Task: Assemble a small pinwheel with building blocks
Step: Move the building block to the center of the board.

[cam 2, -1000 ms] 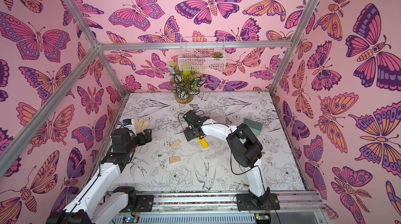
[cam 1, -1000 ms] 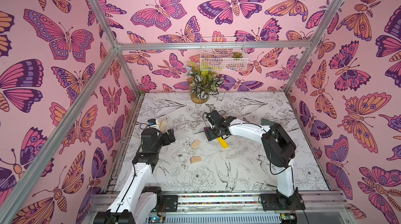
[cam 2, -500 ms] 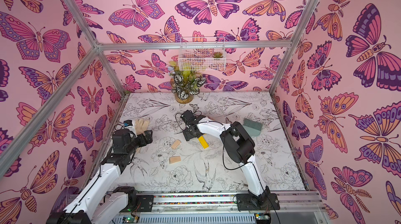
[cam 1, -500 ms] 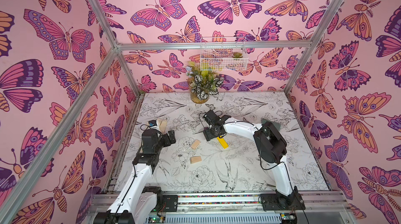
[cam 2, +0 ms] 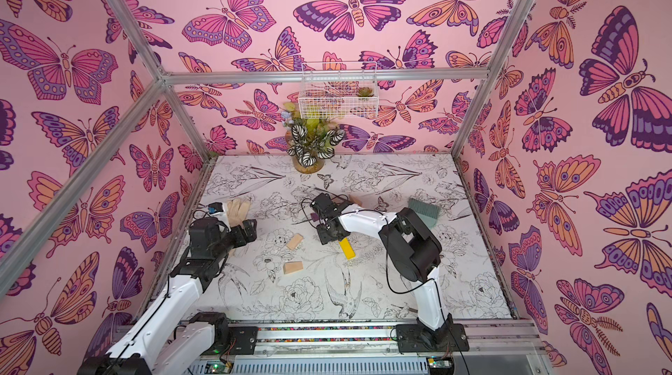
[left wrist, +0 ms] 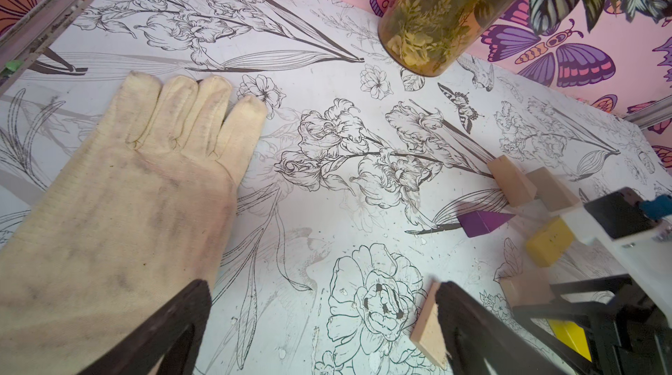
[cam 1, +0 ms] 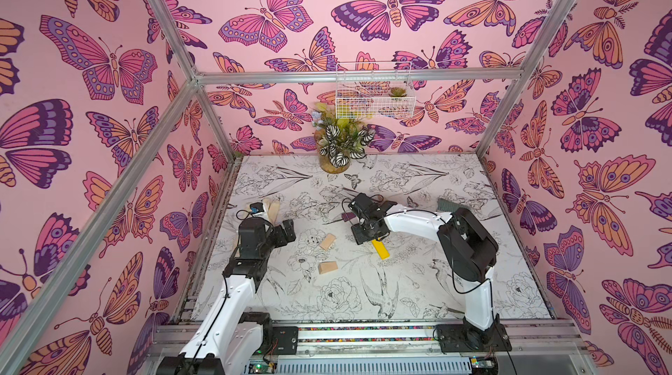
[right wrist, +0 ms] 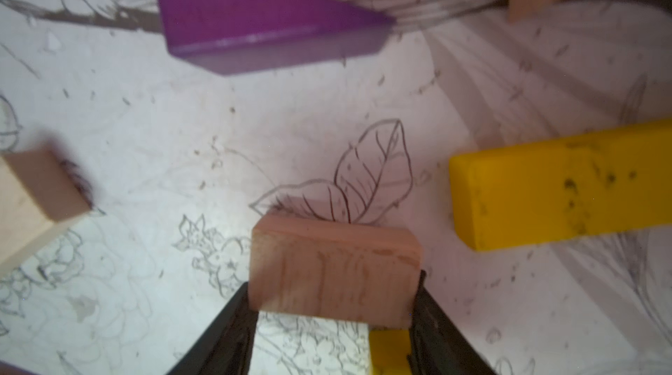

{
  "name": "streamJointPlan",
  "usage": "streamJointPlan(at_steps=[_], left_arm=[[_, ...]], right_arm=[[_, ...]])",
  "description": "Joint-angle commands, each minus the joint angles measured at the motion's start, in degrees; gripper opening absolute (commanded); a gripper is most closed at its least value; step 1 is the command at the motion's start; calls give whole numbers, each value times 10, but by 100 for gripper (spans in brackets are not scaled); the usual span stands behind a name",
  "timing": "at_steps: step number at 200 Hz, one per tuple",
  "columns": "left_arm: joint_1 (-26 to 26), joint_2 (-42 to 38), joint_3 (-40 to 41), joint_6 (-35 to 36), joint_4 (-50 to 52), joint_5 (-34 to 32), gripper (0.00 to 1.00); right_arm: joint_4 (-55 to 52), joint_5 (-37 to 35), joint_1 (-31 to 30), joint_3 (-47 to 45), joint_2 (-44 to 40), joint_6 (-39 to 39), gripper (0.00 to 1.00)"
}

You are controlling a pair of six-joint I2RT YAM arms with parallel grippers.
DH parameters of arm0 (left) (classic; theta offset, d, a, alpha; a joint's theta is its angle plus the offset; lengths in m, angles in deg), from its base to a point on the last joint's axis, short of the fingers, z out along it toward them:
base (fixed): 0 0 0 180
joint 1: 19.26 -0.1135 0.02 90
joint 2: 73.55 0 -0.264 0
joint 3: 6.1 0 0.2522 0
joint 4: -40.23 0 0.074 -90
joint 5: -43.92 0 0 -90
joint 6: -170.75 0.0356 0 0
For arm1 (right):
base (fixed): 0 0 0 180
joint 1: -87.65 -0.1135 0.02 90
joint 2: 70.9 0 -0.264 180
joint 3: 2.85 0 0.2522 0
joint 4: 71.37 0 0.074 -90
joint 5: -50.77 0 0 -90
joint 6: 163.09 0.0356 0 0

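The floral-printed desk (cam 1: 363, 297) fills the lower middle of both top views. Across it my right arm (cam 1: 418, 218) reaches from the right of the frame to the centre, and my left arm (cam 1: 236, 293) rises from the lower left. The beige glove (left wrist: 120, 191) lies flat at the left edge of the desk, just beyond the left arm. I have the left tool (left wrist: 322, 284) spread as wide as it goes, with nothing in it and only bare desk between its fingers. The right tool (right wrist: 334, 278) is low over the desk with its jaws against both sides of a pale wooden block (right wrist: 334, 257). I read that as a grip, though I cannot tell whether the block is off the desk. The other building blocks lie loose around the centre of the frame. An upper wooden wedge (cam 1: 327, 241) and a lower wooden wedge (cam 1: 328, 267) sit apart, between the two arms. The purple wedge (cam 1: 350, 216) is just left of the right tool. A yellow bar (cam 1: 380, 249) pokes out just below that tool. A second yellow bar (left wrist: 549, 246) is partly hidden under the right arm's wrist.
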Motion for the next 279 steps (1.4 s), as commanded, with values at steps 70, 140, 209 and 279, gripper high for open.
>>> streamJointPlan(at_steps=[70,140,209,279], left_arm=[[5,-6,13,-12,6,0,100],[5,-6,14,-13,6,0,100],[5,-7,14,-15,6,-3,100],[4,-14,-14,-24,50,-38,100]], right_arm=[[-19,8,-8,12,8,43,54],[-66,-11,-12,112,92,42,61],[-68,-3,-18,115,39,18,83],[-90,7,-61,142,-8,-80,89]])
